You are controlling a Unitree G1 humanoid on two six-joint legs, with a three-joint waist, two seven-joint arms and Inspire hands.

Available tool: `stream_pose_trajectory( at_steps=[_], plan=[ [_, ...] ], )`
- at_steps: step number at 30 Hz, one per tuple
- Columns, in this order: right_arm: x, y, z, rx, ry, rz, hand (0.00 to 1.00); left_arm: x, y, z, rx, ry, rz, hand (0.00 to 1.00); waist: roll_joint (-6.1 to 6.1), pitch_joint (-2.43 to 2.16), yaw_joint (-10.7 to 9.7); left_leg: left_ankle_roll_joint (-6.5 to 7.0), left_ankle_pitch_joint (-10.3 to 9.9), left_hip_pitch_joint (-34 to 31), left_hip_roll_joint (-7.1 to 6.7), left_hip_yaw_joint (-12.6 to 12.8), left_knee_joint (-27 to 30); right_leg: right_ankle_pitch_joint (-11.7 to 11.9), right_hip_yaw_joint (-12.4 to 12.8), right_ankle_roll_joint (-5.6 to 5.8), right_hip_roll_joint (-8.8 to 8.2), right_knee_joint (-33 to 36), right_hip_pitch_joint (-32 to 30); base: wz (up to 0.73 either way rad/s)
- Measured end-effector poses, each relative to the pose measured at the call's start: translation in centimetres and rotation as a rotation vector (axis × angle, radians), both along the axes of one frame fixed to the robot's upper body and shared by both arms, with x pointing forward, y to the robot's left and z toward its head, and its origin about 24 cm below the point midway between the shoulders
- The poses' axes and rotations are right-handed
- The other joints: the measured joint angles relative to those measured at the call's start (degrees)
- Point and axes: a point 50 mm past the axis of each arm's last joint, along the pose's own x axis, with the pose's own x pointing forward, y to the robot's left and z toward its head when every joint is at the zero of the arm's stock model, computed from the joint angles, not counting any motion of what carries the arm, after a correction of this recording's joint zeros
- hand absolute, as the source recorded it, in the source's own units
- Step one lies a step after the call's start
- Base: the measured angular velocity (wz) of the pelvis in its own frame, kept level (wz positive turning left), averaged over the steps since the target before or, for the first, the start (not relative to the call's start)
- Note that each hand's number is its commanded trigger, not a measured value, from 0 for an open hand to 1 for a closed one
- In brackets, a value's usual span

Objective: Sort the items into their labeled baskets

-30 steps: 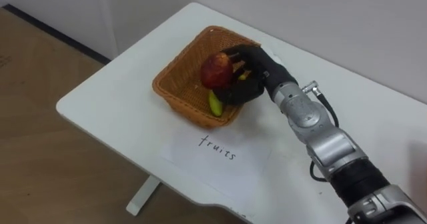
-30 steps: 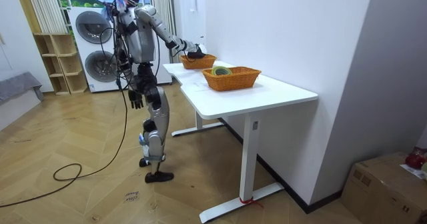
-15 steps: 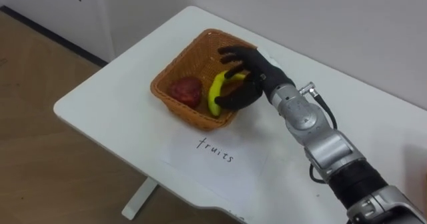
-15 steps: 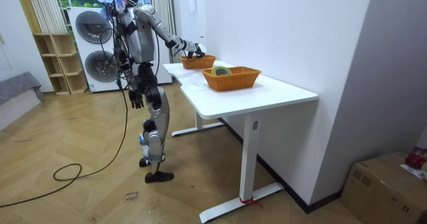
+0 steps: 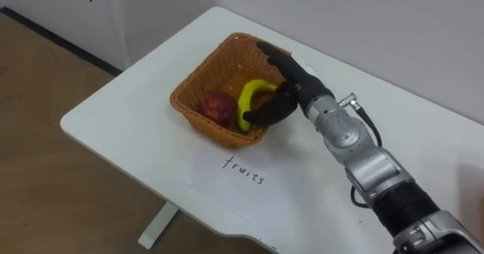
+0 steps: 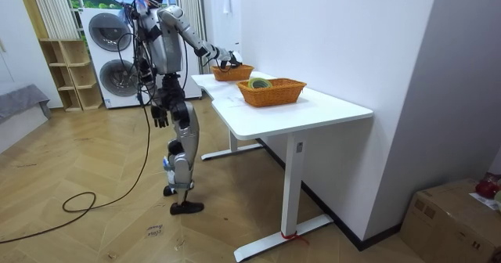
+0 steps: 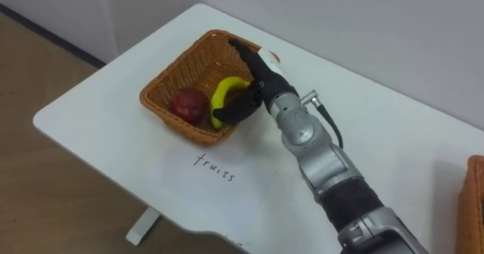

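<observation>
A white table (image 5: 136,95) stands against the wall, with the fruit basket (image 5: 198,76) near its far left corner and bare tabletop around it. In the basket lie a red apple (image 5: 216,106) and, to its right, a banana (image 5: 247,101). The right hand (image 5: 291,84) hovers over the basket's right rim, fingers loosely spread, gripping nothing. A paper sheet (image 5: 249,182) lies just in front of the basket. The left hand (image 6: 160,117) hangs at the robot's side.

I counted two wicker baskets: the fruit basket (image 5: 198,80) and a second basket (image 6: 274,92). The first held one banana (image 5: 248,99) and one red fruit (image 5: 215,105), the second one greenish roll (image 6: 258,82). I saw one paper label (image 5: 246,171).
</observation>
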Motion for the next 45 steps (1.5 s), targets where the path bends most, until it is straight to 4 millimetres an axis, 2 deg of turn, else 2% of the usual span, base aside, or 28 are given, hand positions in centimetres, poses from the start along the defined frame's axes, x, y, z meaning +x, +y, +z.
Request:
stream_pose_trajectory(
  at_steps=[13, 24, 26, 33, 38, 40, 45],
  plan=[
    [0.0, 0.0, 0.0, 0.001, 0.0, 0.0, 0.0, -0.1, 0.0, 0.0, 0.0, 0.0, 0.001, 0.0, -0.39, 0.01, 0.0, 0.0, 0.0, 0.0, 0.0, 0.0, -0.1, 0.0, 0.0, 0.0, 0.0, 0.0, 0.0, 0.0],
    [0.0, 0.0, 0.3, 0.014, -0.022, -0.019, 0.0, 0.4, -0.1, 0.0, 0.0, -0.017, -0.022, 0.0, -0.08, 0.22, -0.1, 0.0, 0.0, 0.7, 0.02, -0.1, -0.6, 0.0, 0.1, 0.0, 0.04, 0.0, 0.5, 0.0],
    [0.1, 0.1, 0.6, 0.027, -0.042, -0.029, 0.0, 0.8, -0.1, 0.1, -0.002, -0.032, -0.026, 0.0, -0.07, 0.22, -0.1, 0.0, 0.0, 0.7, 0.03, 0.0, -0.4, 0.0, 0.1, 0.0, 0.04, 0.0, 0.4, -0.02],
    [0.2, 0.1, 4.0, 0.116, -0.23, -0.08, 0.0, 1.4, 0.0, 0.3, -0.002, -0.063, -0.027, 0.0, 0.43, 0.2, -0.4, 0.01, 0.0, 0.7, 0.06, 0.4, -0.4, 0.0, 0.0, 0.01, 0.02, -0.1, 0.4, -0.01],
    [0.4, -0.6, 4.5, 0.137, -0.268, -0.13, 0.0, 1.5, -0.1, 0.2, -0.005, -0.069, -0.029, 0.0, 1.44, 0.11, -1.6, 0.04, 0.0, 0.8, -0.01, 0.5, -0.4, 0.0, 0.1, 0.02, -0.14, 0.0, 0.4, -0.01],
    [0.4, -0.9, 4.9, 0.144, -0.283, -0.146, 0.0, 1.6, -0.2, 0.2, -0.009, -0.074, -0.03, 0.0, 1.76, -0.33, -2.1, 0.04, 0.0, 0.7, 0.05, 0.9, -0.4, 0.0, 0.5, 0.03, -0.27, 0.0, -0.1, -0.1],
    [0.5, -2.2, 6.8, 0.184, -0.365, -0.196, 0.0, 2.0, -0.6, 0.2, -0.015, -0.079, -0.053, 0.0, 2.33, -0.66, -4.0, 0.07, 0.0, 0.0, 0.12, 1.4, -0.1, 0.0, 1.0, 0.02, -0.27, 0.2, -0.6, -0.03]
  ],
)
